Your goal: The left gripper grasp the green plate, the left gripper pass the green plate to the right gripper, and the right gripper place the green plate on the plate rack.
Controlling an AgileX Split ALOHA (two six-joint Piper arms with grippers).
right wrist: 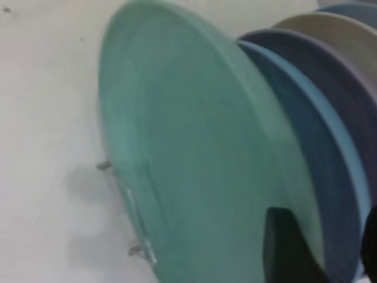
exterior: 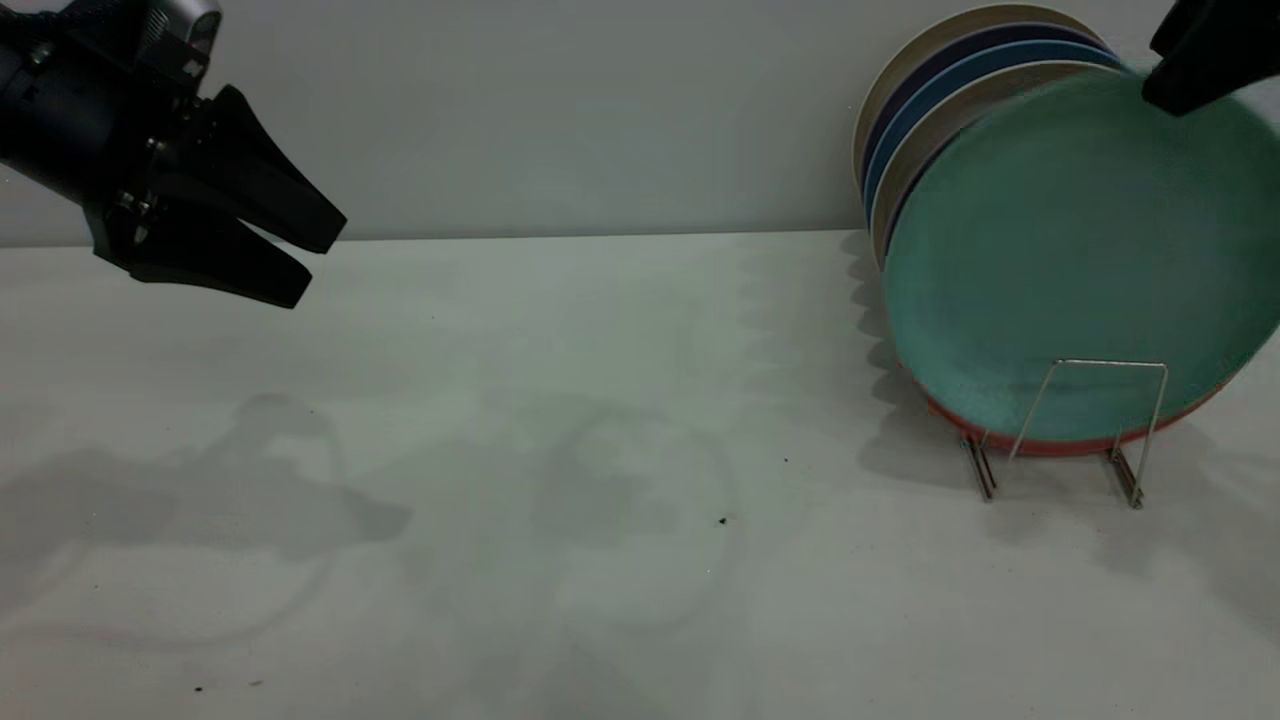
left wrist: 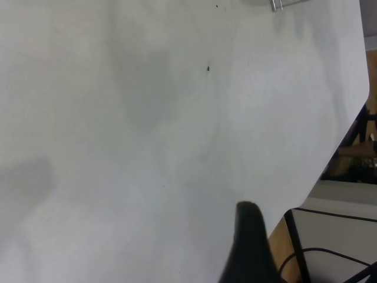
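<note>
The green plate (exterior: 1070,270) stands upright at the front of the plate rack (exterior: 1110,362), behind its front wire loop, and its upper part is blurred. My right gripper (exterior: 1155,70) is at the plate's upper rim. In the right wrist view my right gripper (right wrist: 341,236) straddles the green plate (right wrist: 188,153): one finger (right wrist: 288,247) lies over its face, the other stands behind with a gap, jaws apart. The rack's wire (right wrist: 134,206) shows at the plate's foot. My left gripper (exterior: 320,262) hangs open and empty at the far left above the table; one finger (left wrist: 250,236) shows in its wrist view.
Behind the green plate the rack holds a salmon-pink plate (exterior: 1050,445), blue plates (exterior: 960,85) and beige plates (exterior: 950,40), close to the back wall. In the left wrist view the table's edge (left wrist: 347,135) and a rack foot (left wrist: 277,5) show.
</note>
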